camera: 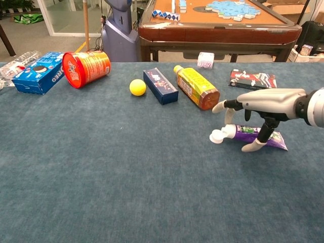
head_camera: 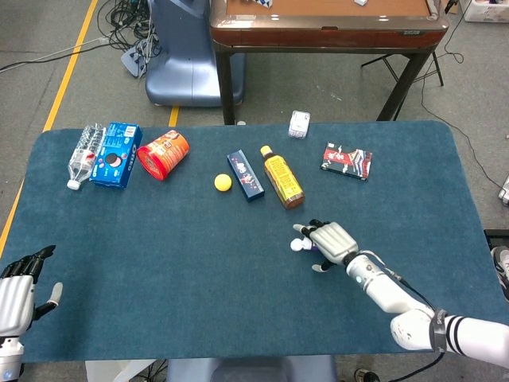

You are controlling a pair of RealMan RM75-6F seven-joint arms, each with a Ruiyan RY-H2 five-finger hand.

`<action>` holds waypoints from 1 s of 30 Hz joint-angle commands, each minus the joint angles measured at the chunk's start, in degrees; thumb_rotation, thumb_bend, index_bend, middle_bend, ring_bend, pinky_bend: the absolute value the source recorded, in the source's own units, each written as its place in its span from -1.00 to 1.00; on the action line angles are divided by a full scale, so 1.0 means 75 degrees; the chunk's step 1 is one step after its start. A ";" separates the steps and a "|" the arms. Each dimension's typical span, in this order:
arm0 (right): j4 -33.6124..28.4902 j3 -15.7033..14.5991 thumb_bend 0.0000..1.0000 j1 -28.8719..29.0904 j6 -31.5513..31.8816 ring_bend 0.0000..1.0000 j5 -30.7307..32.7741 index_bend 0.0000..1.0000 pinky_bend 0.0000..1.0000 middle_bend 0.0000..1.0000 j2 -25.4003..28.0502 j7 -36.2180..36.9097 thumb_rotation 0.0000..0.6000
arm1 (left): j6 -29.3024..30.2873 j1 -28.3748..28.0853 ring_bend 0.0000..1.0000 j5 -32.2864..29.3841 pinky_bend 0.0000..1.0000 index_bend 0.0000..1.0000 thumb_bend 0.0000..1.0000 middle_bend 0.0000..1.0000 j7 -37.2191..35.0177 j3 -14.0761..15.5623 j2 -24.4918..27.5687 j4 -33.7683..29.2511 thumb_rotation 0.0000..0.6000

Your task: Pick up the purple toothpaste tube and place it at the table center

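Observation:
The purple toothpaste tube [camera: 246,133] with its white cap [camera: 217,135] lies crosswise under my right hand [camera: 263,103], just right of the table's middle. That hand arches over the tube, with fingers on the far side and the thumb [camera: 253,147] on the near side, open around it. In the head view the right hand [head_camera: 334,241] covers most of the tube [head_camera: 299,245], and only the cap end pokes out to the left. My left hand [head_camera: 17,290] hangs at the table's near left corner, holding nothing, fingers apart.
Along the far side lie a water bottle [head_camera: 82,155], a blue cookie box [head_camera: 117,154], a red can [head_camera: 163,153], a yellow ball [head_camera: 223,182], a dark blue box [head_camera: 245,175], a tea bottle [head_camera: 282,177] and a black packet [head_camera: 347,159]. A wooden table [head_camera: 318,24] stands behind.

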 commanded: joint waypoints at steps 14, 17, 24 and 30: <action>0.0536 -0.0097 -0.53 -0.0317 0.1221 -0.68 0.0309 -0.60 -0.47 -0.23 -0.0440 -0.1219 1.00 | 0.0034 0.0063 -0.56 0.0116 -0.57 -0.71 -0.29 -0.53 -0.0144 0.0043 0.0021 0.0046 1.00; 0.0632 -0.0171 -0.53 -0.0346 0.1284 -0.66 0.0339 -0.53 -0.47 -0.21 -0.0551 -0.1393 1.00 | 0.0058 0.0093 -0.56 0.0125 -0.57 -0.71 -0.29 -0.53 -0.0210 0.0051 0.0042 0.0057 1.00; 0.0966 -0.0209 -0.40 -0.0386 0.1408 -0.61 0.0391 -0.32 -0.47 -0.16 -0.0823 -0.1615 1.00 | 0.0043 0.0114 -0.56 0.0170 -0.57 -0.71 -0.29 -0.53 -0.0309 0.0077 0.0049 0.0077 1.00; 0.1090 -0.0223 -0.34 -0.0433 0.1442 -0.57 0.0446 -0.21 -0.47 -0.12 -0.0929 -0.1687 1.00 | 0.0036 0.0139 -0.57 0.0173 -0.57 -0.71 -0.29 -0.53 -0.0371 0.0090 0.0067 0.0096 1.00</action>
